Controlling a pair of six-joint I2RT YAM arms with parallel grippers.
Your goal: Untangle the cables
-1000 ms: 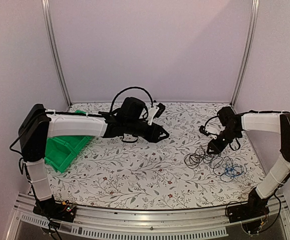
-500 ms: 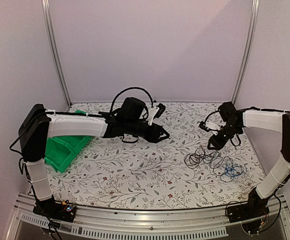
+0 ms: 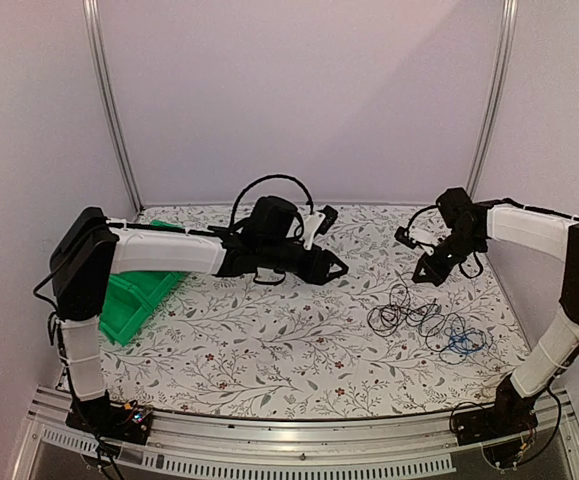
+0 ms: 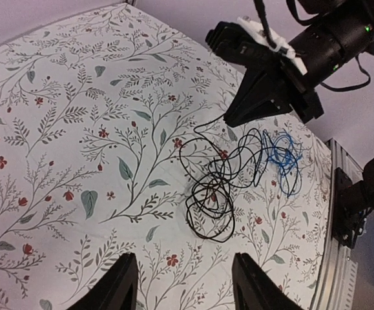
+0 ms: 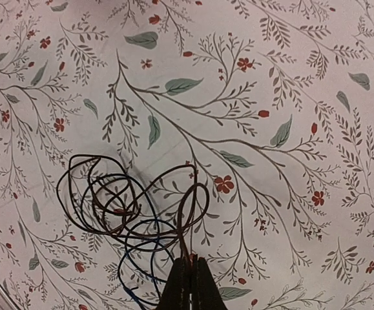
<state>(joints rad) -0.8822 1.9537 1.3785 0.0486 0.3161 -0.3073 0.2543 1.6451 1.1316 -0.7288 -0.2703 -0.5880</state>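
Note:
The cables [image 3: 421,322] lie in a loose tangle of thin dark loops on the right of the floral table, with a bright blue cable [image 3: 459,340] at their right end. My right gripper [image 3: 421,278] hangs just behind and above the tangle. Its jaws [image 5: 191,279] are shut on a dark brown cable strand [image 5: 185,213] that runs up from the pile [image 5: 106,200]. My left gripper [image 3: 339,268] hovers over the table's middle, open and holding nothing. In its wrist view the fingers [image 4: 119,284] frame bare table short of the cables [image 4: 222,184] and the blue cable [image 4: 283,155].
A green bin [image 3: 129,300] sits at the left side under the left arm. Metal frame posts [image 3: 489,100] and pale walls close in the back and sides. An aluminium rail [image 3: 289,435] runs along the near edge.
The right gripper has closed on a cable strand and drawn up and back from the pile. The left arm has shifted a little to the right and its jaws have spread wider.

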